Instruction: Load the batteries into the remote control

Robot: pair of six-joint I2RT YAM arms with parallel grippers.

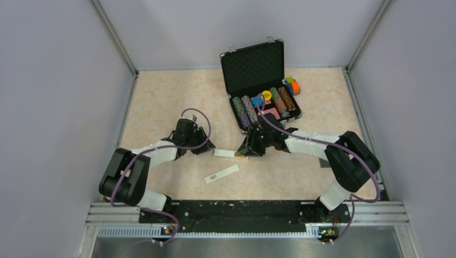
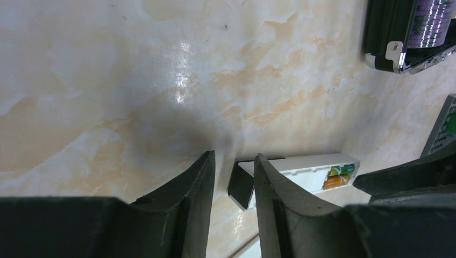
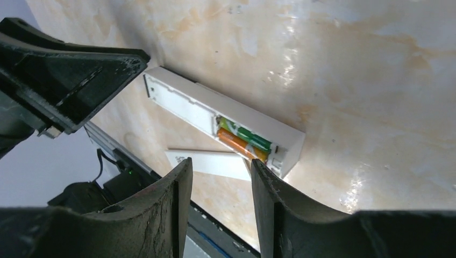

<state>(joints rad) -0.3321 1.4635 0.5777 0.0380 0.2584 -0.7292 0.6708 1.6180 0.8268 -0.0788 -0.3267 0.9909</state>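
The white remote control lies between both grippers with its back open. The green battery and the orange-brown battery sit side by side in the compartment at its right end; they also show as a green battery and an orange one. My left gripper is at the remote's left end. Its jaws are narrowly apart, the dark end face shows in the gap, and its right finger crosses over the remote. My right gripper hovers open and empty just off the battery end.
The remote's loose white cover lies on the table just nearer the arm bases. An open black poker-chip case with rows of chips stands at the back right, with orange and green items beside it.
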